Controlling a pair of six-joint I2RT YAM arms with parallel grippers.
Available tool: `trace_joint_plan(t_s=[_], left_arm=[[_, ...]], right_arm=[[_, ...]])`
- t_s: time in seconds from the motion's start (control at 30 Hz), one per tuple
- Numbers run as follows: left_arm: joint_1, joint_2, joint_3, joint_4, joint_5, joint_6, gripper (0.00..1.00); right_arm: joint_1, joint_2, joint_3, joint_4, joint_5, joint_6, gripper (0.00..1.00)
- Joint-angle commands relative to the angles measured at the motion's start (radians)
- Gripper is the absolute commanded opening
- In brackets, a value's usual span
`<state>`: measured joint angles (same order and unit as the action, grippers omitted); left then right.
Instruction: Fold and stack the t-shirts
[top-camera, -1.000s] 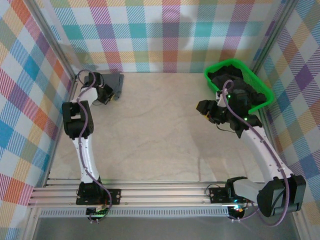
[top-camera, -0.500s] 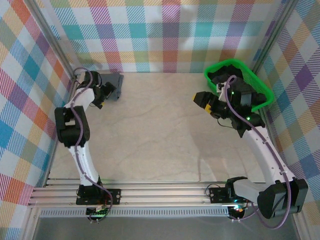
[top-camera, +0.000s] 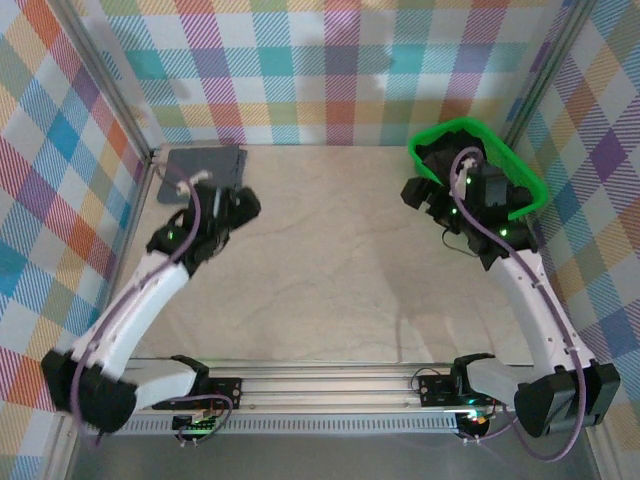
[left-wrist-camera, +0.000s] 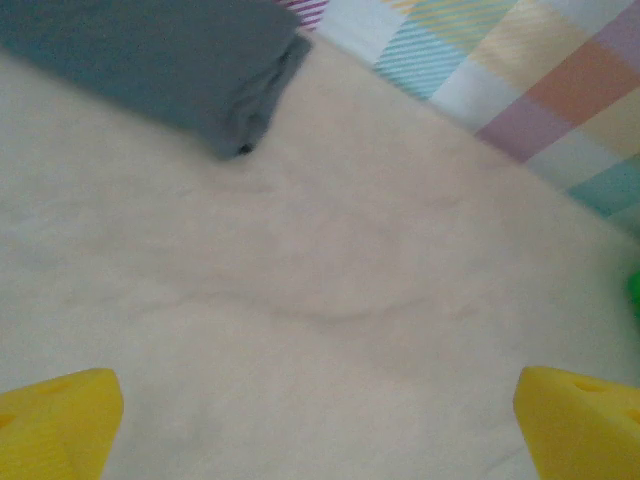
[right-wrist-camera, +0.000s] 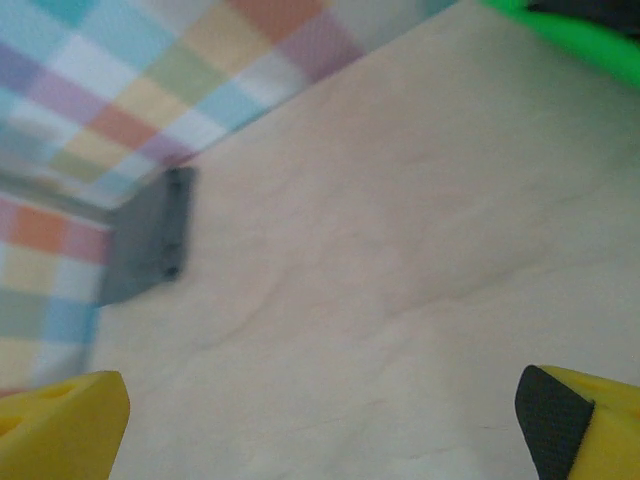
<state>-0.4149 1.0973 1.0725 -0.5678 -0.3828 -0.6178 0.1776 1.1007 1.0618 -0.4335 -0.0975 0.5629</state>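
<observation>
Top external: left gripper (top-camera: 240, 203) spread, empty, well left of bright green plastic basket (top-camera: 470, 124). Right gripper (top-camera: 415, 192) spread, empty, just beside basket's left rim, so nearer arm. Black crumpled cloth t-shirts (top-camera: 437, 152) in basket, beyond-right of right gripper. Folded slate blue-grey cloth t-shirt (top-camera: 205, 160) far-left of basket.

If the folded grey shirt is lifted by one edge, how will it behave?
The grey shirt is soft cloth, so it would probably droop and unfold. Its rounded fold looks loose; a push would likely bunch it, not slide it.
</observation>
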Motion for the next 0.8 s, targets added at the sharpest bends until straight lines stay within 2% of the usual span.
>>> trace_joint_plan(t_s=[0.0, 0.03, 0.13, 0.2, 0.27, 0.33, 0.43, 0.57, 0.77], left_arm=[[-0.009, -0.202, -0.182, 0.028, -0.261, 0.169, 1.0], [-0.01, -0.251, -0.257, 0.085, -0.254, 0.275, 1.0], [0.005, -0.318, -0.401, 0.178, -0.293, 0.387, 1.0], [0.05, -0.287, -0.457, 0.241, -0.247, 0.437, 1.0], [0.103, -0.203, -0.479, 0.297, -0.196, 0.475, 1.0], [0.148, -0.083, -0.495, 0.404, -0.151, 0.515, 1.0], [0.21, 0.066, -0.518, 0.58, -0.092, 0.496, 1.0], [0.267, 0.264, -0.499, 0.696, -0.058, 0.487, 1.0], [0.358, 0.393, -0.455, 0.861, 0.055, 0.486, 1.0]], right_arm=[[0.003, -0.107, -0.228, 0.193, 0.282, -0.194, 1.0], [0.004, -0.131, -0.311, 0.283, 0.337, -0.261, 1.0], [0.002, -0.135, -0.474, 0.438, 0.451, -0.45, 1.0], [-0.003, -0.098, -0.543, 0.533, 0.464, -0.507, 1.0], [-0.01, -0.032, -0.591, 0.61, 0.478, -0.491, 1.0], [-0.015, 0.067, -0.598, 0.657, 0.488, -0.469, 1.0], [-0.017, 0.2, -0.596, 0.775, 0.491, -0.491, 1.0], [-0.04, 0.341, -0.502, 0.825, 0.448, -0.529, 1.0], [-0.09, 0.464, -0.417, 0.867, 0.403, -0.522, 1.0]])
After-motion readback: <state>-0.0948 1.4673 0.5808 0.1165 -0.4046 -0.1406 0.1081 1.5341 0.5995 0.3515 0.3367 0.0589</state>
